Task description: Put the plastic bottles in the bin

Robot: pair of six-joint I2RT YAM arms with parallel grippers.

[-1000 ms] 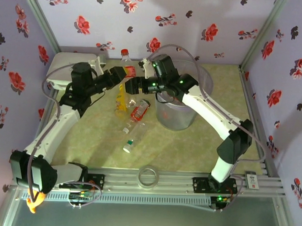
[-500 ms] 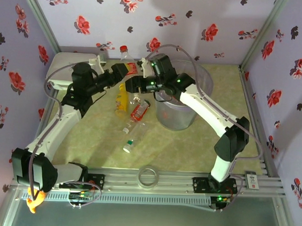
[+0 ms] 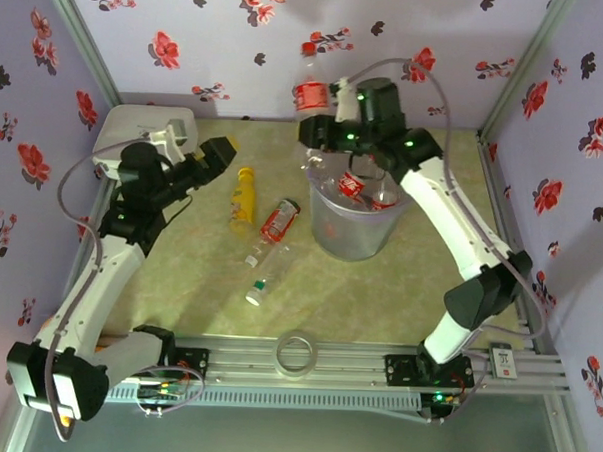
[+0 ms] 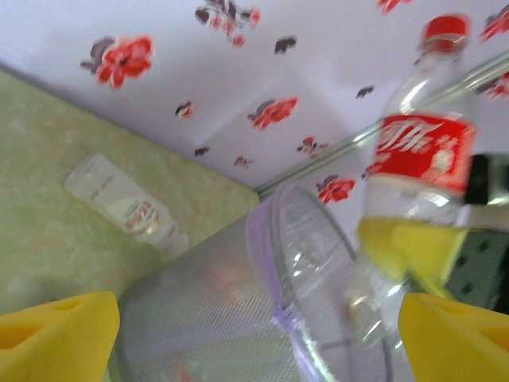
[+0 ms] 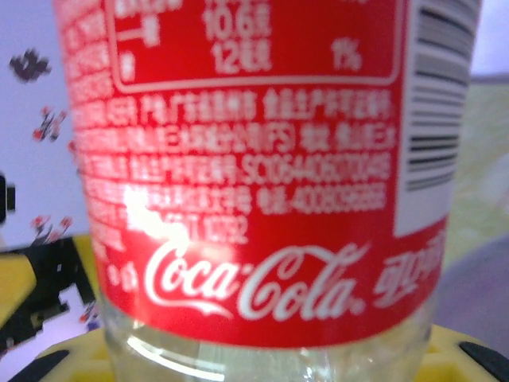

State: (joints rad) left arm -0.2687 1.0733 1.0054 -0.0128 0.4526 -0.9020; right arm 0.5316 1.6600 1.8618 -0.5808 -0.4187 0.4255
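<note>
Right end effector (image 3: 319,123) — bottle (image 3: 309,91) held, near bin (image 3: 349,240)

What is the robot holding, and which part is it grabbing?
The right gripper holds a clear plastic bottle with a red label and red cap, pinched on its lower body, below the label. The left gripper is open and empty.

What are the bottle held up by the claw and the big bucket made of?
Held bottle: apparently thin clear plastic, glossy, see-through with glints, wrapped in a printed red label. Bin: likely translucent greyish plastic; bottles show through its wall.
</note>
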